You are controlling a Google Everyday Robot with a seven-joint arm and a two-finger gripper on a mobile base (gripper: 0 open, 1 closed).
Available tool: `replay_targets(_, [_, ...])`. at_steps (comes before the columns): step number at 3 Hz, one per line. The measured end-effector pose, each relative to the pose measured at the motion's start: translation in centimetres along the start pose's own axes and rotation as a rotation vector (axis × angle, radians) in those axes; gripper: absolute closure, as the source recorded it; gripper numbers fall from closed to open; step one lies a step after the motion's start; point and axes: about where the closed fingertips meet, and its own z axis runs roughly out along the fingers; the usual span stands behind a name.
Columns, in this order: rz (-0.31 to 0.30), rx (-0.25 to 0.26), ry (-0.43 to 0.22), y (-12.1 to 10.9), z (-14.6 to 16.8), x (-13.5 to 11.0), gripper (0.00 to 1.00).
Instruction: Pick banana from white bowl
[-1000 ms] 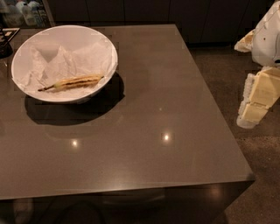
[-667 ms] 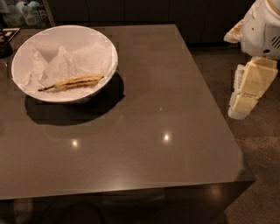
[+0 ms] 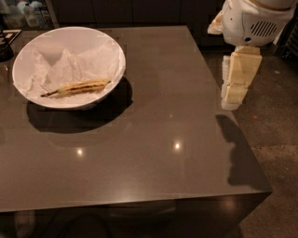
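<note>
While the fingers (image 3: 235,90) hang just off the desk's (image 3: 186,153) edge, spread wide open, the banana (image 3: 79,87) lies well away in the white bowl (image 3: 122,56); likely light, soft, easily bruised, best pinched gently mid-length.

You have nothing to read here. No lettering, label, brand, number or sign can be made out on the bowl (image 3: 19,59), the banana (image 3: 79,87), the table (image 3: 163,153) or the robot's white housing (image 3: 247,23). The clutter (image 3: 23,14) behind the table's far left corner is too blurred to read. The gripper (image 3: 231,100) hangs just off the table's right edge, well apart from the bowl, and its pale surfaces show no marking.
</note>
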Motion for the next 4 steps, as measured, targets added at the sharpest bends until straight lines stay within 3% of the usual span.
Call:
replay_targets(1, [-0.006,0.017,-0.007,-0.3,-0.2,-0.4,0.0])
replay_targets(2, [-0.023,0.031,-0.018,-1.5,1.2,-2.4,0.0])
replay_targets(4, [-0.175,-0.017,0.036,-6.0,6.1,-9.1,0.0])
